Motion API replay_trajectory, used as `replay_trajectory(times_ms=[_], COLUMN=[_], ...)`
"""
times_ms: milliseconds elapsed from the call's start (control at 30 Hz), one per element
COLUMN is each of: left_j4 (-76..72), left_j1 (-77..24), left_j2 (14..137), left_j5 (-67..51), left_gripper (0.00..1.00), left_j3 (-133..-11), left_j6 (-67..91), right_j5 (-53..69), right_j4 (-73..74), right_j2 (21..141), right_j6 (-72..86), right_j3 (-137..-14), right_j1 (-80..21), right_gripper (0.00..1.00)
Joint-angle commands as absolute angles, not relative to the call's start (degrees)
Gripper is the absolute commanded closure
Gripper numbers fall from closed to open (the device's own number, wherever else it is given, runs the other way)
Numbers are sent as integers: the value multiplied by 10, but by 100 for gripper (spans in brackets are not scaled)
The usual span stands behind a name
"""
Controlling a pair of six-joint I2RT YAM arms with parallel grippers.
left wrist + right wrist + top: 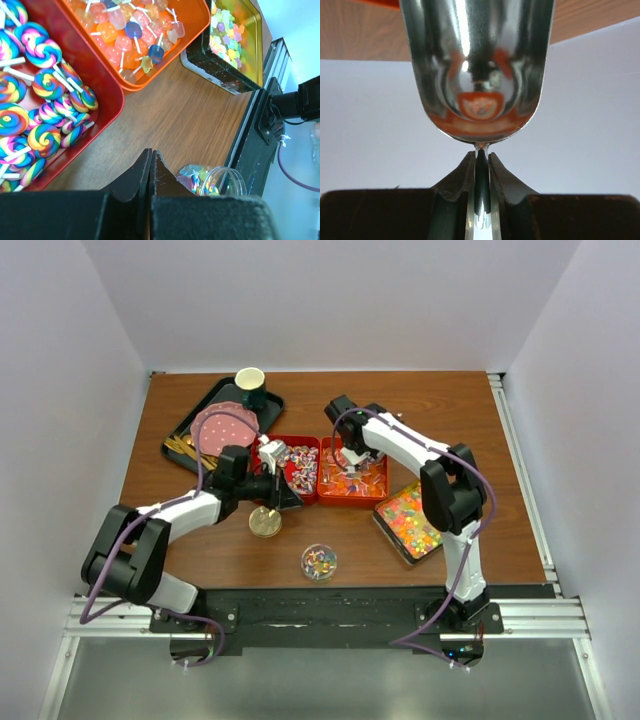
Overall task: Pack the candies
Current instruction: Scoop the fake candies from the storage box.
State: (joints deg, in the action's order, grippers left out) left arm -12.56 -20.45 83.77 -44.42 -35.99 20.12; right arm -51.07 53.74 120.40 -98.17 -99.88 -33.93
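On table (380,570): jar (222,181), seemingly candies (192,176) | left pincer (151,156) pressed together | right pincer (481,159) pinching scoop (477,65)

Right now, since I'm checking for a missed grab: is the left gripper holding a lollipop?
No, the left gripper has its jaws pressed together with nothing between them.

top: overhead, whole table (450,410) | left wrist: near trays (102,75) — shared | right wrist: scoop (477,65) close-up

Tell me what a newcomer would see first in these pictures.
The red tray at table centre holds many rainbow swirl lollipops, beside an orange tray of translucent jelly lollipops. Over that orange tray, the right hand pinches the handle of a shiny metal scoop.
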Motion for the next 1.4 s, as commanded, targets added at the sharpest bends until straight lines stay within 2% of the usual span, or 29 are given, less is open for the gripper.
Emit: replay_trajectory(times_ms=[0,200,467,633,800,1000,1167,1367], left_j4=[-176,-178,-188,-202,-217,-213,-207,-204], left_j1=[-209,-210,-212,-212,-212,-211,-210,-210], left_j2=[860,914,947,953,961,964,970,971], left_j5=[-457,-468,-478,-481,-487,-490,-490,-488], left_gripper=[100,100,100,100,100,100,100,100], left_j3=[-359,-378,-383,-379,-377,-384,-391,-396], left_j6=[219,214,213,221,234,232,227,224], right_j5=[-589,-552,-468,-425,-312,-202,-96,-25], right_j4=[484,525,716,727,778,696,720,697], right_j2=[1212,1208,1288,1299,1322,1258,1261,1228], right_j6=[-1021,-977,-767,-705,-608,-651,-614,-629], right_j3=[-970,-942,-1077,-1081,-1121,-1045,-1080,-1035], right_j1=[-360,-390,-425,-436,-442,-442,-426,-405], right_gripper=[100,100,100,100,100,100,100,100])
